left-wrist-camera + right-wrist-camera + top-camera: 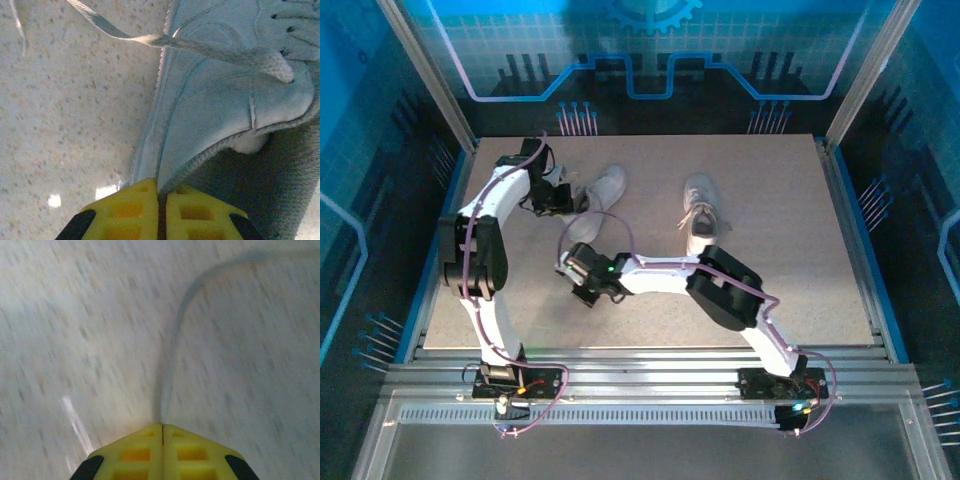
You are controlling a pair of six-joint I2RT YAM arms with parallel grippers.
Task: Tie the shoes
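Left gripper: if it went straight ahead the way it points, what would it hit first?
The white sneaker. The left gripper, shut, sits at the shoe's collar edge, apparently pinching it, so the shoe's side lies right ahead.

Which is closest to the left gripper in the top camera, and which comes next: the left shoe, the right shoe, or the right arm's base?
From the left gripper:
1. Left shoe, right at its jaws, on the left side.
2. Right shoe, farther right, near the middle.
3. Right arm's base, at the near edge, on the right.
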